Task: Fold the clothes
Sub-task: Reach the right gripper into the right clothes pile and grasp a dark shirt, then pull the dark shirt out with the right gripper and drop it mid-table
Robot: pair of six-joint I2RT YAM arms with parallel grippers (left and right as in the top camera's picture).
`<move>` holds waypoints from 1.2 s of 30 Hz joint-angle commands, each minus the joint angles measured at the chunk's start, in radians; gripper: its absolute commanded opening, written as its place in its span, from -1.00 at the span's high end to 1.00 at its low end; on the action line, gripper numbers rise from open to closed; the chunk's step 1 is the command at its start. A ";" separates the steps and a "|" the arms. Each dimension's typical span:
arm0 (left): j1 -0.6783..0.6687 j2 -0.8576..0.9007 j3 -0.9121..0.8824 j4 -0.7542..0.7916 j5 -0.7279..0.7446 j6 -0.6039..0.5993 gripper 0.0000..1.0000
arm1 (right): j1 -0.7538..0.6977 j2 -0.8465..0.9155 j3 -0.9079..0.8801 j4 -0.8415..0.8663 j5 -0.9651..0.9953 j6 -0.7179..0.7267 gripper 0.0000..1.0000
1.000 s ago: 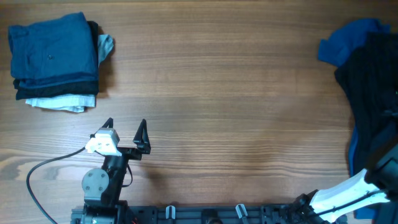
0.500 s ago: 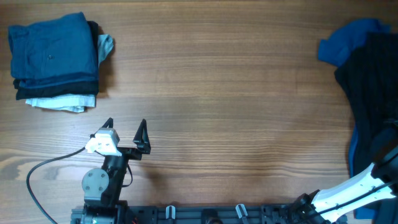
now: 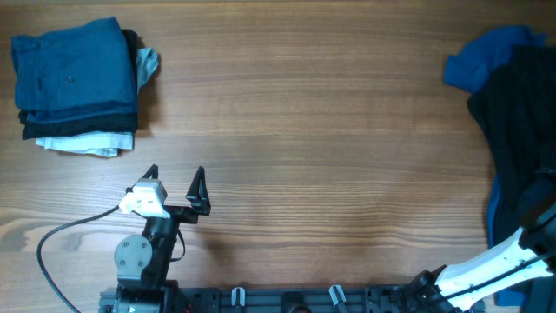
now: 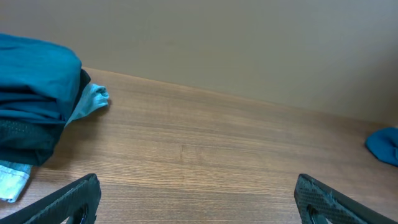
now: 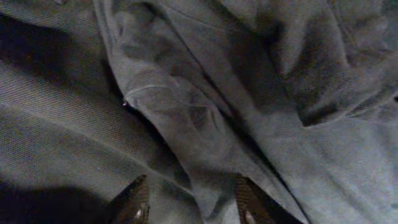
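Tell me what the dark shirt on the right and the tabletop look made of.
The dark shirt looks like soft knit cloth, maybe cotton jersey: matte, fine weave, limp creases. The tabletop looks like wood or laminate: long grain lines, smooth satin surface.

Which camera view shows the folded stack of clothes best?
The overhead view: the whole folded stack lies there, blue on top, white at the bottom. The left wrist view catches only its side, cut off at the frame edge. The right wrist view shows none of it, only crumpled dark cloth.
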 commanded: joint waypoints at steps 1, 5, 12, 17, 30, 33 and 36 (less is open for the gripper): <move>0.004 -0.002 -0.006 -0.004 -0.010 0.016 -1.00 | -0.003 0.018 -0.014 0.011 0.048 0.005 0.03; 0.004 -0.002 -0.006 -0.004 -0.010 0.016 -1.00 | -0.003 0.019 -0.020 0.016 0.047 0.008 0.03; 0.004 -0.002 -0.006 -0.004 -0.010 0.016 -0.99 | -0.003 0.016 -0.061 0.065 0.044 0.026 0.61; 0.004 -0.002 -0.006 -0.004 -0.010 0.016 -1.00 | 0.002 -0.020 0.013 -0.006 0.027 0.112 0.91; 0.004 -0.002 -0.006 -0.004 -0.010 0.016 -0.99 | 0.386 -0.349 0.198 -0.273 -0.287 0.168 0.91; 0.004 -0.002 -0.006 -0.004 -0.010 0.016 -1.00 | 0.584 -0.334 0.195 -0.232 -0.336 0.237 0.91; 0.004 -0.002 -0.006 -0.004 -0.010 0.016 -1.00 | 0.883 -0.247 0.189 -0.096 -0.336 0.322 0.91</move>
